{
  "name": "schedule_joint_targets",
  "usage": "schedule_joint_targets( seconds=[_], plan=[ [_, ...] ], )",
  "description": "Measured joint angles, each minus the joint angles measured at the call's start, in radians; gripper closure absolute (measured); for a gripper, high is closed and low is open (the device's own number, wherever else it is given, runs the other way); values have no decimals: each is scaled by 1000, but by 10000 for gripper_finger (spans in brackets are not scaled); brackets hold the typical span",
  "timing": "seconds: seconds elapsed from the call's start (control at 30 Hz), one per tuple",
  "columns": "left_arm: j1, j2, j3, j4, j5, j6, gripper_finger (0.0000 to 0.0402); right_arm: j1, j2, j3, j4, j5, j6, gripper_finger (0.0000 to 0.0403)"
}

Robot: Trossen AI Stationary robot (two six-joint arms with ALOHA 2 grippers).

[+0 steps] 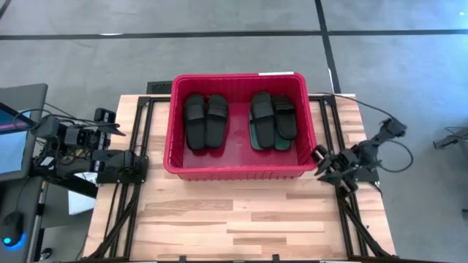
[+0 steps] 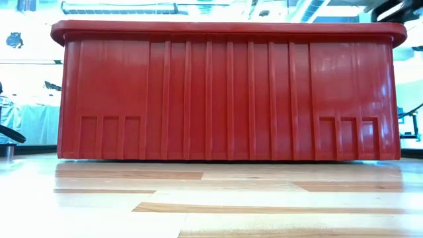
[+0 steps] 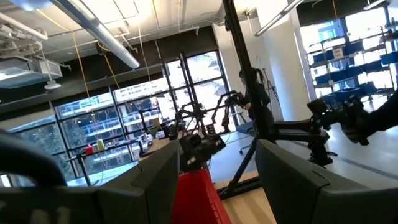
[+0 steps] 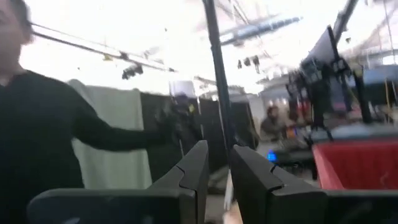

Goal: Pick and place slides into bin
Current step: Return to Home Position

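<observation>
Slides [image 1: 216, 120] lie inside the red bin [image 1: 241, 172]; left pincer [image 3: 217, 146] apart near its left wall, right pincer [image 4: 219, 147] narrowly apart near its right

Red bin [image 1: 238, 173], solid red all over, vertical ribs striping its near wall. Inside on the left the slides [image 1: 205, 120] are plain black; on the right more black, a teal-green edge peeking out beneath. Table [image 1: 241, 219] in pale and tan wood strips

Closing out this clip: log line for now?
slides: in bin | left gripper: open, empty, bin's left | right gripper: nearly shut, empty, bin's right
</observation>
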Motion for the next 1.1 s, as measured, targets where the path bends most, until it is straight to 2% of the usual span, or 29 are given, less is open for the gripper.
schedule_joint_targets(
  seconds=[0.27,0.5,0.7,0.83,1.1],
  plan=[
    [0,0,0,9,0,-10,202,-379,64,-4,-7,-393,180,344],
    [0,0,0,10,0,-41,202,-656,67,-3,64,-684,233,344],
    [0,0,0,10,0,-42,202,-823,68,-3,68,-813,305,344],
    [0,0,0,8,0,-42,202,-880,67,-3,106,-875,335,344],
    [0,0,0,7,-1,-42,202,-913,67,15,78,-868,311,344]
  ],
)
